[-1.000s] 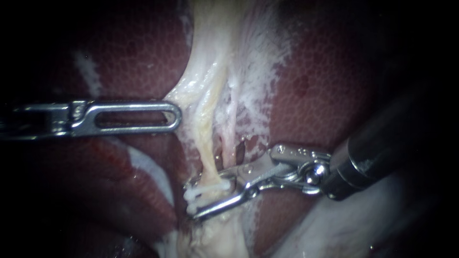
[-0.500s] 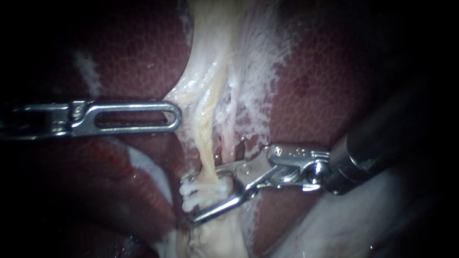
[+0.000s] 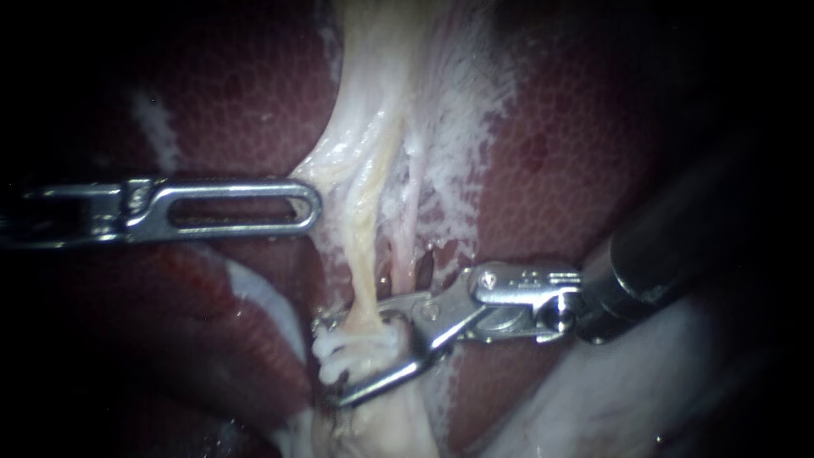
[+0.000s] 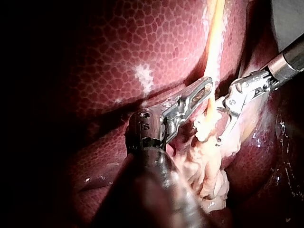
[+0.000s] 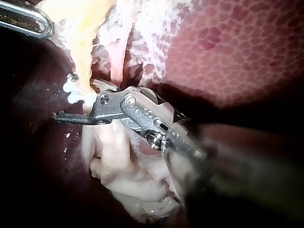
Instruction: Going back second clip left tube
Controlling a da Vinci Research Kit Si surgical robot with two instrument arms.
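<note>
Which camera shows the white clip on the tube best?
Endoscope view: the white clip lies plain across the tube, between the right instrument's open jaws. Left wrist view shows it partly; right wrist view, only its end.

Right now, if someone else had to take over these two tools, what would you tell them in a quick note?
Left instrument: jaws shut on pale tissue, pulling it away from the left tube.
Right instrument: jaws open, one on each side of the left tube, at the clip.
Done: a white clip sits across the left tube.
Left: ease the right instrument back off the tube, likely slowly, so its jaws miss the clip.
</note>
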